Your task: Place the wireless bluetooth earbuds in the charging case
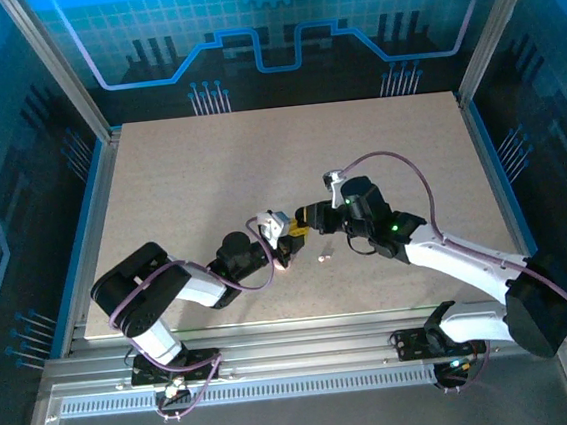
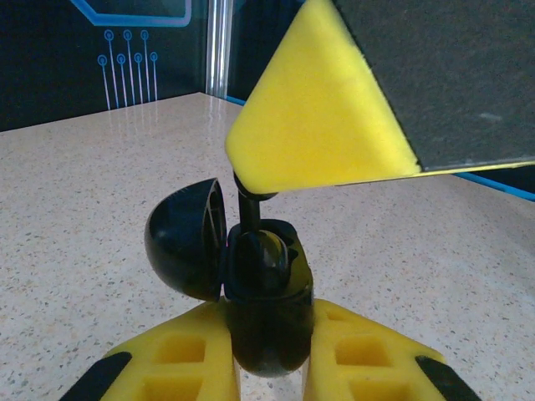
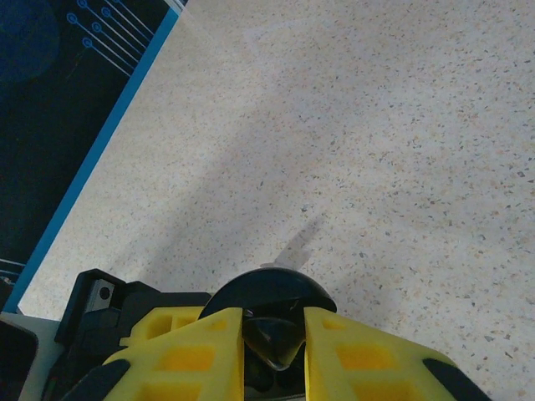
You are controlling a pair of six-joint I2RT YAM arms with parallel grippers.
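My left gripper is shut on the body of a black charging case, held upright with its round lid swung open to the left. My right gripper is shut on a curved black earbud directly over the case's open body. In the left wrist view the earbud's stem hangs from the right gripper's yellow finger and reaches into the case's opening. The two grippers meet at the table's middle. A tiny whitish-pink spot lies on the table just in front of them.
The speckled beige table stretches open behind and beside the grippers. Blue-edged enclosure walls ring it. The left gripper's black body sits close under the right gripper's left finger.
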